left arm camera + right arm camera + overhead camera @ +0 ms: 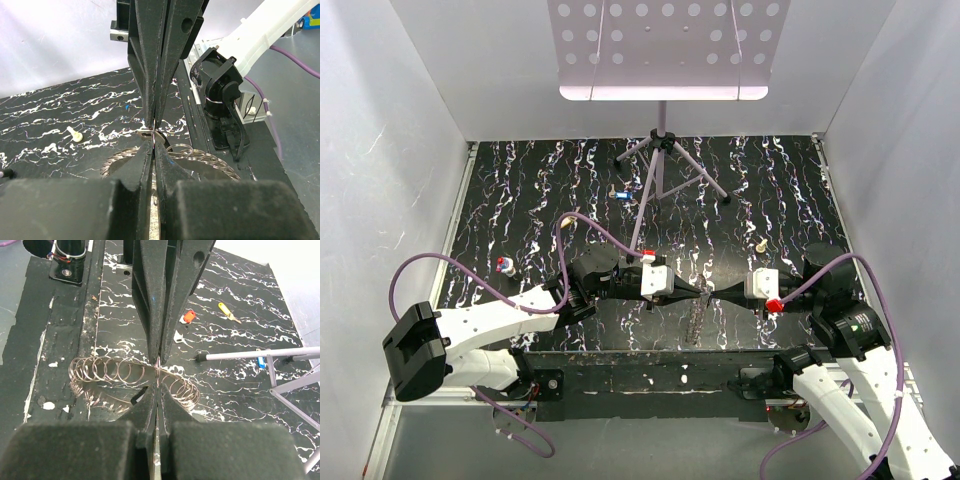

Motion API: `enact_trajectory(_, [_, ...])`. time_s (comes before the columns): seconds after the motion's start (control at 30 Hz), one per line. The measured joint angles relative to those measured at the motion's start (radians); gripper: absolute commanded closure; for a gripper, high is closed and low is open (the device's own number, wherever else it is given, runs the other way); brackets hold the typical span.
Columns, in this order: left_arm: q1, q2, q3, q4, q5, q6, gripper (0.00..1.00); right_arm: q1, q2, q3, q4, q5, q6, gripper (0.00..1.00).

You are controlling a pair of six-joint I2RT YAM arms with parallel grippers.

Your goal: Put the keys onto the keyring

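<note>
Across the black, white-flecked table (520, 200), a tripod stand (658, 165) occupies the rear centre. At the front centre sits the keyring (105, 371), a coil of silvery loops, with 2 grippers meeting over it. The left gripper (154, 131) has its jaws narrowed to a pinch on 1 silvery loop of the keyring. The right gripper (158, 369) is likewise pinched onto the coil, mid-length. 4 keys lie loose, apart from the keyring: a blue-headed key (622, 195) near the stand's legs, a red-headed key (189, 316) and a yellow-headed key (227, 311) on the left half, and a white-headed key by the red one.
</note>
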Motion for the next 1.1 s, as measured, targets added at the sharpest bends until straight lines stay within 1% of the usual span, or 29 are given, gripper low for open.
enact_trajectory(1.1, [0.001,0.000,0.000,-0.002,0.021,0.002,1.00,0.000,0.019,0.000,0.015,0.000,0.092,0.99])
